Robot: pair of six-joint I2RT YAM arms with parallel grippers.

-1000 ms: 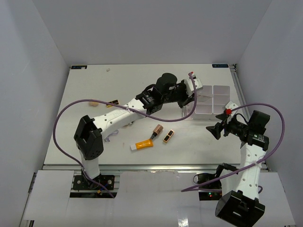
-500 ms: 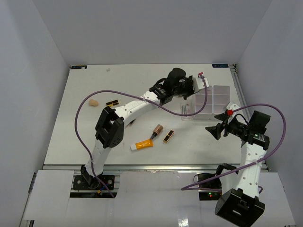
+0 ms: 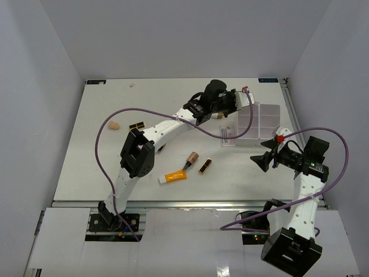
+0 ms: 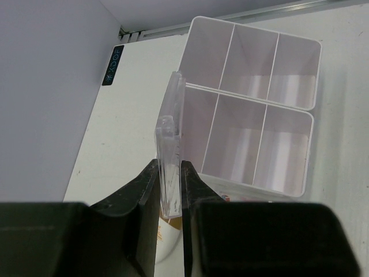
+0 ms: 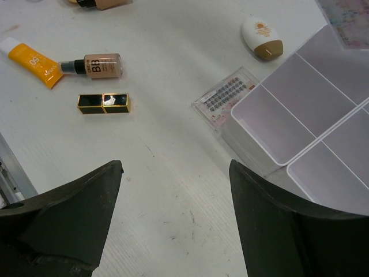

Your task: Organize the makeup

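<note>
My left gripper point(image 4: 170, 193) is shut on a clear flat packet point(image 4: 171, 133), held edge-on over the left edge of the white tray point(image 4: 315, 81). From above, the left gripper point(image 3: 237, 99) hangs at the tray's point(image 3: 275, 119) back left corner. A white oval compact point(image 4: 163, 239) lies below the fingers. My right gripper point(image 5: 176, 173) is open over bare table, near the tray's front in the top view point(image 3: 260, 160). On the table lie an orange tube point(image 5: 31, 60), a brown lipstick-like bottle point(image 5: 95, 66), a black-gold case point(image 5: 104, 103) and a lash packet point(image 5: 226, 98).
A second black-gold case point(image 3: 136, 125) and a beige sponge point(image 3: 115, 124) lie at the left. The held packet is pink-printed. The purple cables loop over the table's left and right sides. Side walls stand close to the tray.
The left arm has swung back, still holding the clear packet over the tray's left edge. The right arm has not moved.
</note>
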